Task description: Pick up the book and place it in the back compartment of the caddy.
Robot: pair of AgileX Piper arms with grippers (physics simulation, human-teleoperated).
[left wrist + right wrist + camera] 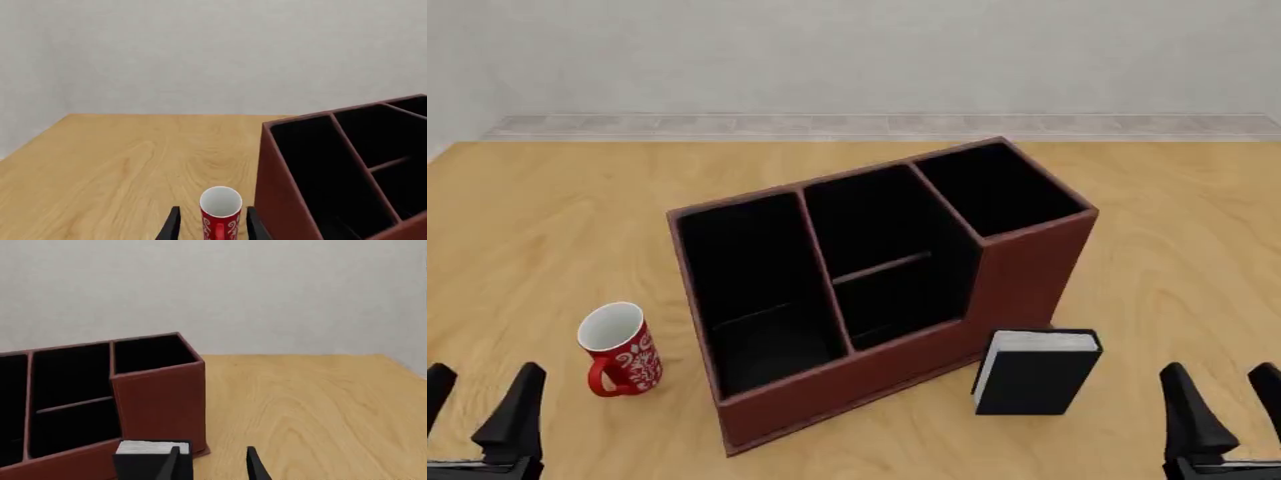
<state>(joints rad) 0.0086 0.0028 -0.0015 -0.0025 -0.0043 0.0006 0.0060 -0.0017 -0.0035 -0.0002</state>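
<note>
The black book [1034, 372] with white page edges stands upright on the table, against the right front of the reddish-brown caddy [1034, 270]. The caddy's middle column is split by a low partition. The back compartment [897, 298] is the half behind the low partition, on the side away from me. My right gripper [1228, 408] is open and empty at the near edge, to the right of the book. The right wrist view shows the book [143, 460] just ahead, beside one fingertip [172, 465]. My left gripper [474, 408] is open and empty at the near left.
A red-and-white patterned mug [621, 350] stands left of the caddy, ahead of my left gripper; in the left wrist view the mug [220, 210] shows between the fingertips, apart from them. The wooden table [1174, 200] extends around the caddy to a grey wall.
</note>
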